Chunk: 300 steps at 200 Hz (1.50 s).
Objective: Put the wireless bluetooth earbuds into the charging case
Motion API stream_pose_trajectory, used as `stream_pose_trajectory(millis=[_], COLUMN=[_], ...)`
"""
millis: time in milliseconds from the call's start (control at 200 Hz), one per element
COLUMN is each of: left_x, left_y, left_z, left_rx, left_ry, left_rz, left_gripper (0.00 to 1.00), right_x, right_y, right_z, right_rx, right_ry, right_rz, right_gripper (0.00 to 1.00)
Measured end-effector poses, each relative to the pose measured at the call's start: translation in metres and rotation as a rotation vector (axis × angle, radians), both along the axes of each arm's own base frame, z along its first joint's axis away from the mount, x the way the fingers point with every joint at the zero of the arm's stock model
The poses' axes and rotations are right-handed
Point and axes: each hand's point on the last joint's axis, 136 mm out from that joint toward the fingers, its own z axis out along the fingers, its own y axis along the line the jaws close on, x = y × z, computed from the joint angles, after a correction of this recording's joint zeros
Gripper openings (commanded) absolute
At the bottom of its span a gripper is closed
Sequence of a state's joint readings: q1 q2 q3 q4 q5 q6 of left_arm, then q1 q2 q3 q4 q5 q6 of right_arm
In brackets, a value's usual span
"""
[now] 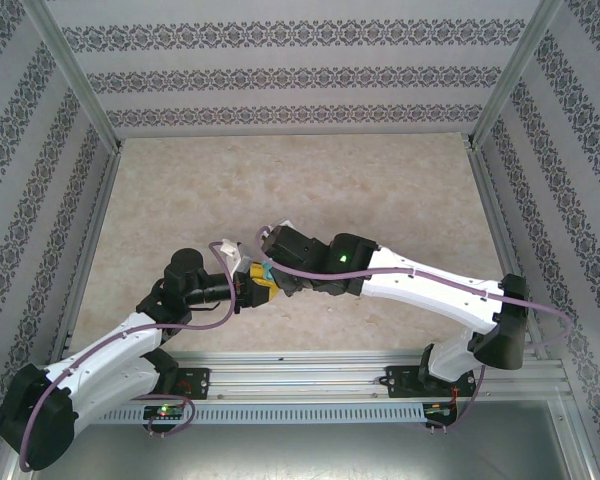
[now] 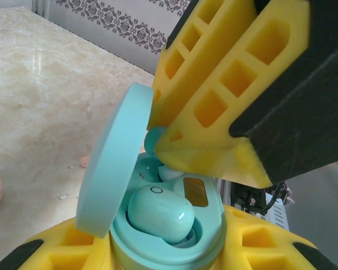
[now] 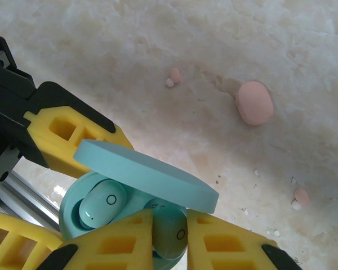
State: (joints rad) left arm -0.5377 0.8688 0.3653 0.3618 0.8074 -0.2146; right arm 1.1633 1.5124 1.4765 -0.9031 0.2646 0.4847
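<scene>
— Top view: where are your tools?
— Your left end effector (image 1: 242,280) and right end effector (image 1: 268,272) sit tip to tip over the desk (image 1: 280,180).
— Left wrist?
— Your left one is clamped on the open charging case (image 2: 208,236), which has a blue earbud (image 2: 160,214) seated inside.
— Right wrist?
— Your right one pinches the second blue earbud (image 3: 172,233) at the case rim, under the lid (image 3: 146,174). A pink case (image 3: 255,102) lies well apart.

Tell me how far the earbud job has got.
Done: one blue bud sits in the open blue case, held by the left gripper. In hand: the right gripper holds the second blue bud at the other slot. Left: two pink buds lie loose on the table near the pink case.
</scene>
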Motion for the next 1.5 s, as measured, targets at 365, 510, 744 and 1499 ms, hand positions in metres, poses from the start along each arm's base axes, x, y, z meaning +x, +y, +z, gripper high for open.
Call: stream_pose_trajectory(millis=[365, 510, 744, 1499], left_x=[-0.005, -0.007, -0.007, -0.004], left_y=[-0.002, -0.002, -0.002, -0.006], left_z=[0.0, -0.001, 0.001, 0.032], left_rx=[-0.002, -0.001, -0.004, -0.039], left_ry=[0.006, 0.011, 0.004, -0.072], left_rz=[-0.026, -0.036, -0.032, -0.048], left_gripper=[0.0, 0.0, 0.0, 0.0], right_x=[-0.01, -0.012, -0.018, 0.012], right_y=[-0.004, -0.005, 0.0, -0.059], right_z=[-0.002, -0.001, 0.004, 0.089], right_rx=[-0.057, -0.068, -0.038, 0.45], right_ry=[0.043, 0.056, 0.089, 0.042], right_rz=[0.061, 0.065, 0.086, -0.172], right_gripper=[0.32, 0.37, 0.4, 0.46])
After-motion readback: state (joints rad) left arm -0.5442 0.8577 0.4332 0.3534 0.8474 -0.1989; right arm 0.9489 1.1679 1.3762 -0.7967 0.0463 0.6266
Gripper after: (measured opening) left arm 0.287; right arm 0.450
